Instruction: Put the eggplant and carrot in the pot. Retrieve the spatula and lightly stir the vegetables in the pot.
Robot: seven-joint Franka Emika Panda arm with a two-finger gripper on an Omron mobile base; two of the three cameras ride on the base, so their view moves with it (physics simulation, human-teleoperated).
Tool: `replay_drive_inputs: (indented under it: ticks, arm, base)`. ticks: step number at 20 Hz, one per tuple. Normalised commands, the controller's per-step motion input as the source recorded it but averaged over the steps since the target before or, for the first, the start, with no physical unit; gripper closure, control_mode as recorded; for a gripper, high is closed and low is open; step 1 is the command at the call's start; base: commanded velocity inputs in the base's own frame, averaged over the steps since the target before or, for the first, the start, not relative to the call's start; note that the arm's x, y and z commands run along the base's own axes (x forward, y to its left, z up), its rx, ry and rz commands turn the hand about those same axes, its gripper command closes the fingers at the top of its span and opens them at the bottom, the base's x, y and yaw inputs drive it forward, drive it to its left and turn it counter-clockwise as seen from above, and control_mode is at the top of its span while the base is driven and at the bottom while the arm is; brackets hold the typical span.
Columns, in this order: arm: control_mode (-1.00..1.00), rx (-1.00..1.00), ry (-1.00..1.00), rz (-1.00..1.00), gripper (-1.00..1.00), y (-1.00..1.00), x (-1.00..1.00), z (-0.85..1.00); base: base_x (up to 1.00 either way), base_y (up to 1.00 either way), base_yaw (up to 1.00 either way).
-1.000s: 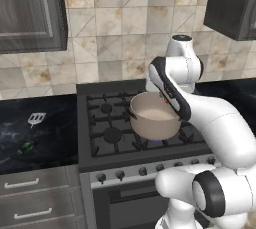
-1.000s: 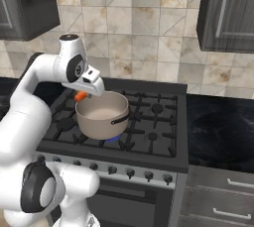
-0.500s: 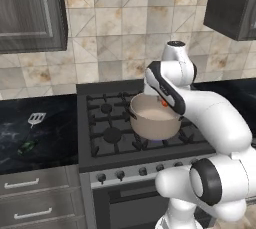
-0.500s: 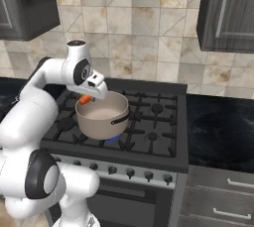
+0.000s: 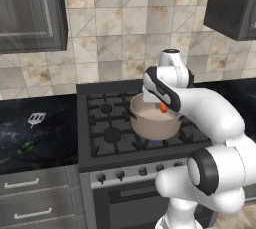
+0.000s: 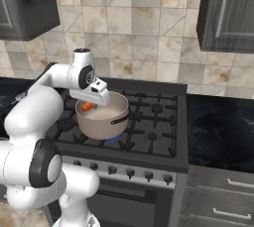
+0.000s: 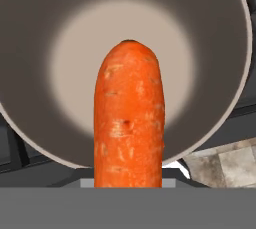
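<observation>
Hand (image 5: pixel 161 104) grasping the carrot (image 7: pixel 129 118), I'm poised right over the pot (image 6: pixel 101 119) on the stove (image 6: pixel 149 132); its long axis lies roughly level above the pale, bare bottom. Nothing blocks the drop. Away on the dark tabletop (image 5: pixel 30 133) lie the spatula (image 5: pixel 35 119) and, nearer me, the eggplant (image 5: pixel 25 146).

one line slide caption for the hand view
Bright orange tapered carrot held roughly level over the wide tan metal pot, whose pale inside is bare.
</observation>
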Motion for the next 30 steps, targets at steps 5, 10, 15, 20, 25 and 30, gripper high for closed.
replay_drive_inputs:
  ticks: [5,10,15,20,25,30]
  arm:
    - [-1.0,0.01,0.05,0.01,1.0,-0.03,0.06,-0.2]
    - [-1.0,0.0,0.0,0.01,1.0,0.0,0.12,-0.22]
    - [-1.0,0.0,0.02,0.03,1.0,0.0,0.09,-0.22]
    - [-1.0,-0.03,0.0,0.04,-1.0,0.0,0.02,-0.17]
    - [-1.0,0.0,0.0,0.04,-1.0,-0.01,0.07,-0.03]
    - [-1.0,0.0,-0.03,0.12,-1.0,-0.03,-0.03,0.1]
  base:
    - [0.0,0.0,0.0]
    - [0.0,0.0,0.0]
    - [0.0,0.0,0.0]
    - [0.0,0.0,0.0]
    - [0.0,0.0,0.0]
    - [0.0,0.0,0.0]
